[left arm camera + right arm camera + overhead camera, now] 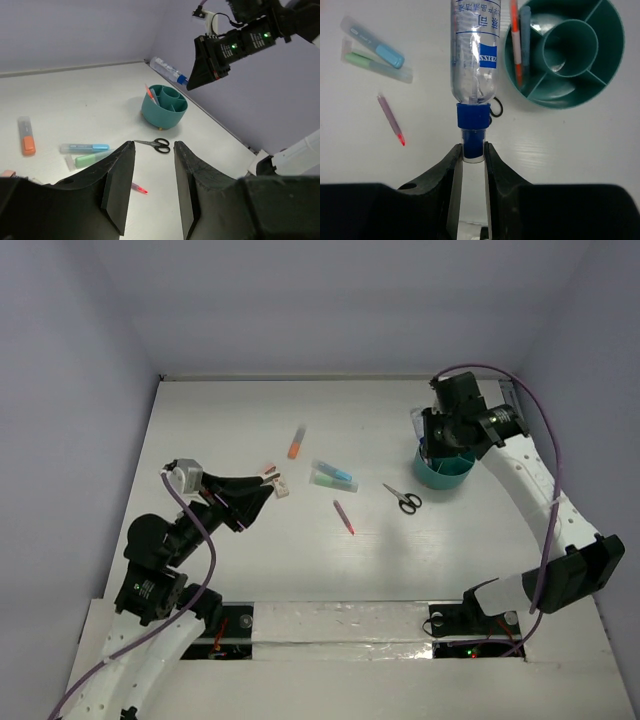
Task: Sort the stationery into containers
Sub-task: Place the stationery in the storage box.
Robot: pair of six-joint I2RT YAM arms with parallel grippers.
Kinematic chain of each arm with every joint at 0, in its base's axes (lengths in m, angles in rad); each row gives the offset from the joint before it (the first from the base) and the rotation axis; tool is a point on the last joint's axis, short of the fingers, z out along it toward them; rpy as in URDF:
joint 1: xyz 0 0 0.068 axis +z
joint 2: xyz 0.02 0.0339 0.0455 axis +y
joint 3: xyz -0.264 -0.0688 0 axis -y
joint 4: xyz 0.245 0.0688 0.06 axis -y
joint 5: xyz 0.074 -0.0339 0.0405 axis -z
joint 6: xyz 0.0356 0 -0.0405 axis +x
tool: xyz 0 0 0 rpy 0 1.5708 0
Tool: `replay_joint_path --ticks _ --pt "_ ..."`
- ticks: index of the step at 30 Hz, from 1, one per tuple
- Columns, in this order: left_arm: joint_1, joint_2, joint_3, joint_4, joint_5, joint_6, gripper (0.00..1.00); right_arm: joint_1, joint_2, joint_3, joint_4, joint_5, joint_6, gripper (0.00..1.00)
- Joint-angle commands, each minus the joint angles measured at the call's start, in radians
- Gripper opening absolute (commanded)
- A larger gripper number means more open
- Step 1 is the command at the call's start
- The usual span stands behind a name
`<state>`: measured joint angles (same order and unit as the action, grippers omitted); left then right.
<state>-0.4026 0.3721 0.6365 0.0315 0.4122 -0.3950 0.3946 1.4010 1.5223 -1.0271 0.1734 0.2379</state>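
The right jaws are closed on the blue cap end of the blue-capped clear pen [473,55] (it looks more like a small bottle, with printing on its side). The clear body sticks straight out ahead of the fingertips and is held up off the counter [220,430]. Ahead of these jaws and to their right stands the teal cup [560,102], which is divided into compartments. An orange-red pen [516,45] and a blue one [525,35] lie together in its left compartment. Ahead and to the left of the jaws lie the blue highlighter [377,46] and the green highlighter [375,64], side by side. The pink pen [390,120] lies nearer, also on the left. One loop of the scissors [496,110] shows just behind the blue cap.

The left jaws stand partly open with nothing between them. Straight ahead of them, past the gap, lie the scissors [155,145], and the cup [160,117] is farther on. Ahead and to their left are the two highlighters, with the orange marker [26,136] farther left again. From above, two small erasers [280,489] sit just beside the tips of the left jaws (whether they touch, I cannot tell).
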Motion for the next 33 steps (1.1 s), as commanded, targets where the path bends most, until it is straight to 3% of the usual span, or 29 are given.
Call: replay_joint_path --ticks 1,6,12,19,25,33 --pt "-0.027 -0.056 0.054 0.005 -0.036 0.03 0.34 -0.08 0.015 0.094 -0.129 -0.104 0.008 0.12" --pt "-0.067 -0.099 0.063 -0.008 -0.061 0.047 0.35 -0.155 0.012 0.116 -0.227 -0.241 0.023 0.12" --pt "-0.11 -0.136 0.069 -0.019 -0.081 0.054 0.35 -0.195 -0.011 0.159 -0.333 -0.299 0.049 0.12" --pt "-0.11 -0.15 0.069 -0.018 -0.079 0.056 0.35 -0.272 0.016 0.096 -0.343 -0.278 0.067 0.12" --pt "-0.11 -0.136 0.066 -0.016 -0.066 0.051 0.35 -0.313 0.07 0.192 -0.356 -0.31 0.081 0.11" --pt "-0.11 -0.128 0.063 -0.019 -0.056 0.054 0.35 -0.342 0.148 0.199 -0.378 -0.328 0.083 0.11"
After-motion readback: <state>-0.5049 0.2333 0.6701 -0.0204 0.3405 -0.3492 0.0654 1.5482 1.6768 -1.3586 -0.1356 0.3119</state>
